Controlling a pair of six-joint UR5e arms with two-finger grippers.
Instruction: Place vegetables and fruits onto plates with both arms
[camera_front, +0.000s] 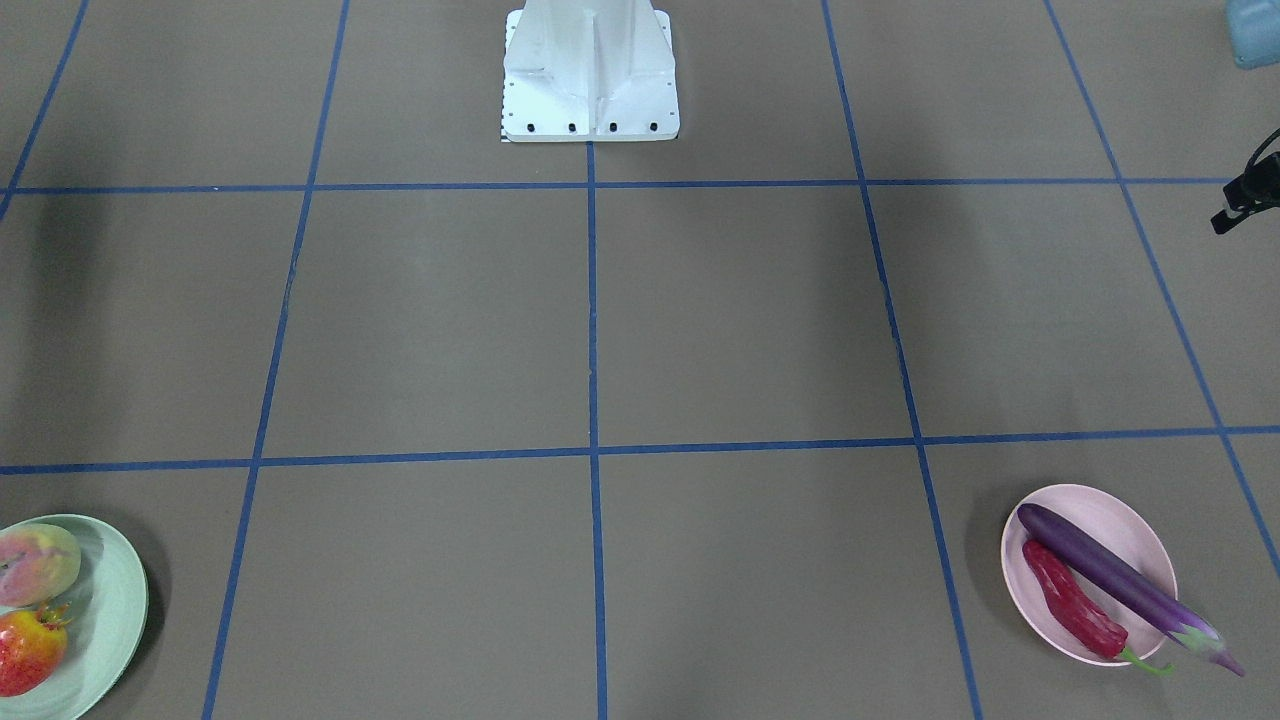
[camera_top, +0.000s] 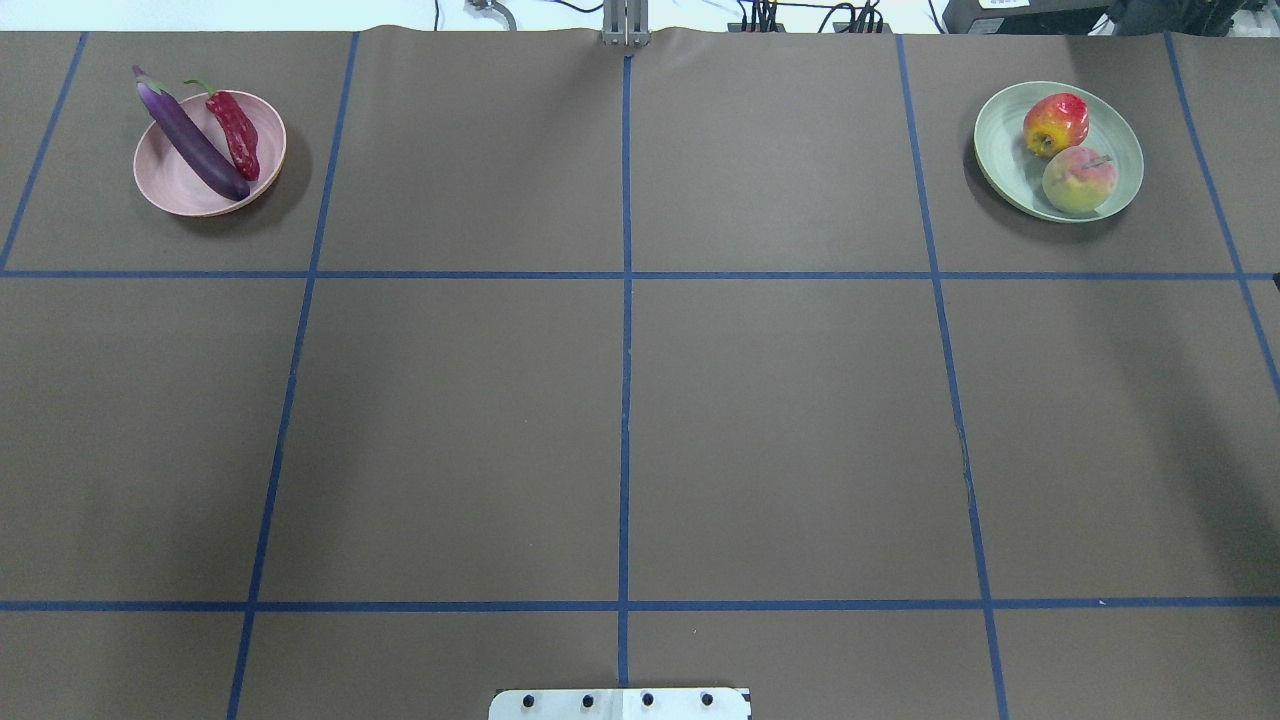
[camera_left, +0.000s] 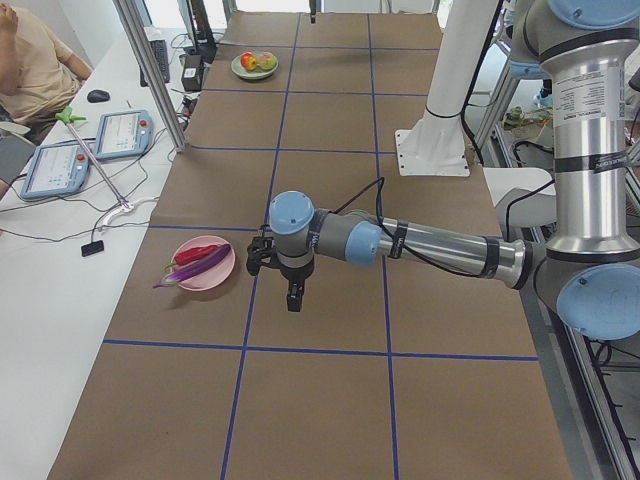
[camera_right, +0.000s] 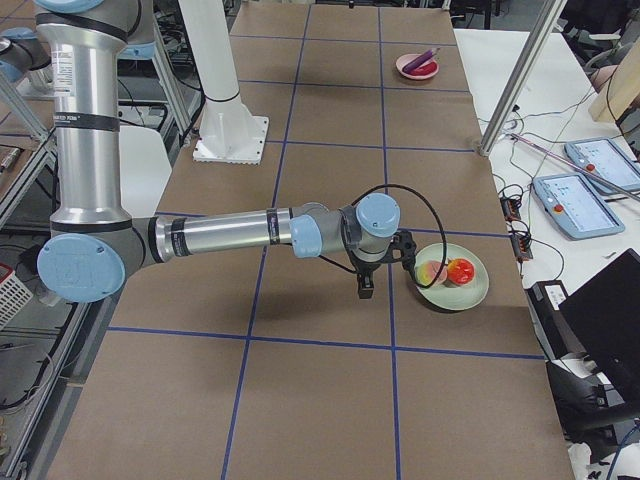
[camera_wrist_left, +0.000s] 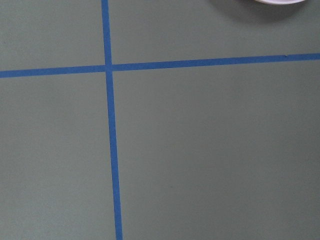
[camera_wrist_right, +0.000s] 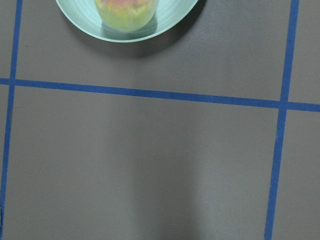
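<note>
The purple eggplant (camera_top: 190, 140) and the red chili pepper (camera_top: 237, 133) lie side by side in the pink plate (camera_top: 160, 190), also in the front view (camera_front: 1100, 500). The peach (camera_top: 1079, 180) and the pomegranate (camera_top: 1055, 122) sit in the mint green plate (camera_top: 1120, 130). My left gripper (camera_left: 293, 297) hangs above the table beside the pink plate (camera_left: 215, 275). My right gripper (camera_right: 365, 288) hangs beside the green plate (camera_right: 470, 290). Both show only in the side views, and both are open. The wrist views show no fingers.
The white base block (camera_front: 590, 80) stands at the table's robot-side edge. Blue tape lines grid the brown table. Teach pendants (camera_left: 120, 135) and cables lie on the white bench beside the table, behind a metal post (camera_left: 150, 70). A black part (camera_front: 1245, 190) shows at the front view's right edge.
</note>
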